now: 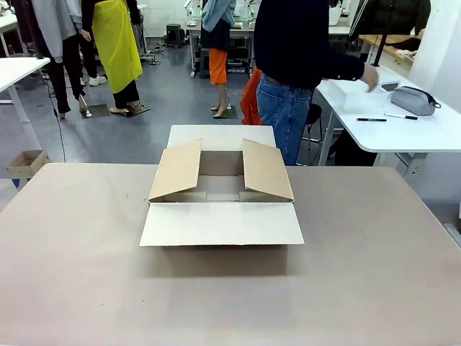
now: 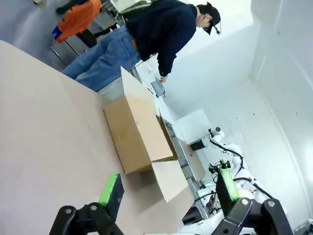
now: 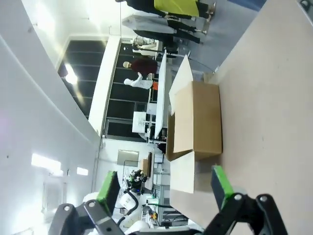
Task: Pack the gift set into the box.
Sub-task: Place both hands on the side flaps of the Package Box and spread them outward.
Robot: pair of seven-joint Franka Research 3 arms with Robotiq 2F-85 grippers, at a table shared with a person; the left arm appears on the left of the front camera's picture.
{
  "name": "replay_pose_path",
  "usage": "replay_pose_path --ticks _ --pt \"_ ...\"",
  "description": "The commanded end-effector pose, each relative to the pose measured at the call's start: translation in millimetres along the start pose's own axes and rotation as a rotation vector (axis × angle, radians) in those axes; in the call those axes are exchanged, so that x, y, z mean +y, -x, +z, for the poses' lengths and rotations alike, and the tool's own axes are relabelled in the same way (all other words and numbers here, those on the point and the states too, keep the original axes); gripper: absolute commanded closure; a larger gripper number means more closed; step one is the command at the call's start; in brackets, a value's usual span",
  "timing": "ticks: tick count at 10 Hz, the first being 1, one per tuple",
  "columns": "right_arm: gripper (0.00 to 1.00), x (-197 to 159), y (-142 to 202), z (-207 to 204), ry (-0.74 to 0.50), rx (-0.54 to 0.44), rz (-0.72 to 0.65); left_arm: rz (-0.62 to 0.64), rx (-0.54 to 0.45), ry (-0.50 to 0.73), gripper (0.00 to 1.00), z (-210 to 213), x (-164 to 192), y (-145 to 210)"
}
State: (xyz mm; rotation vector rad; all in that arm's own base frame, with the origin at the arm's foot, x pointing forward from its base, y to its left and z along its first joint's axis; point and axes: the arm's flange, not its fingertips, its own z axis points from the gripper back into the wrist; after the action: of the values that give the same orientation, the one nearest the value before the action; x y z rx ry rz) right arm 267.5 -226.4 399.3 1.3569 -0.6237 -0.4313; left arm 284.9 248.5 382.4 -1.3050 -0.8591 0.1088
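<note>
Cardboard box (image 1: 222,223): open inside from front, outer wall from wrists.

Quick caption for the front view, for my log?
Open cardboard box on the table, flaps spread; person behind it reaches toward a white side table.

Open box (image 2: 139,134) beyond spread claw (image 2: 167,187)
</note>
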Motion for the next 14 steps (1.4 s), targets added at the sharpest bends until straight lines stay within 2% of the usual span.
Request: replay_pose_path --ticks 1,4,5,6,7,8,9,10,12,13,14 --pt "0.00 45 4 -6 0.072 0.042 0.134 -0.103 0.124 -0.054 0.00 -9 -17 -4" --pt "0.00 45 4 -6 0.072 0.042 0.134 -0.103 0.124 -0.054 0.00 -9 -17 -4" --pt "0.00 39 -2 -13 0.076 0.066 0.091 -0.056 0.135 -0.044 0.00 -15 -6 -3" --pt "0.00 63 8 -41 0.200 0.082 0.257 -0.119 0.221 -0.085 0.00 -47 -40 -11" --pt "0.00 90 17 -82 0.251 0.136 0.362 -0.195 0.298 -0.107 0.00 -84 -80 -19" --pt "0.00 116 34 -140 0.307 0.218 0.449 -0.308 0.374 -0.156 0.00 -133 -126 -19" --pt "0.00 132 56 -202 0.348 0.314 0.528 -0.370 0.490 -0.156 0.00 -189 -169 -9" --pt "0.00 143 88 -267 0.378 0.427 0.598 -0.391 0.642 -0.244 0.00 -257 -204 14" --pt "0.00 143 156 -347 0.432 0.524 0.706 -0.445 0.881 -0.355 0.00 -350 -220 59" --pt "0.00 138 170 -351 0.540 0.482 0.771 -0.388 0.915 -0.416 0.00 -364 -213 60" --pt "0.00 158 157 -317 0.405 0.531 0.689 -0.441 0.750 -0.285 0.00 -320 -244 72"
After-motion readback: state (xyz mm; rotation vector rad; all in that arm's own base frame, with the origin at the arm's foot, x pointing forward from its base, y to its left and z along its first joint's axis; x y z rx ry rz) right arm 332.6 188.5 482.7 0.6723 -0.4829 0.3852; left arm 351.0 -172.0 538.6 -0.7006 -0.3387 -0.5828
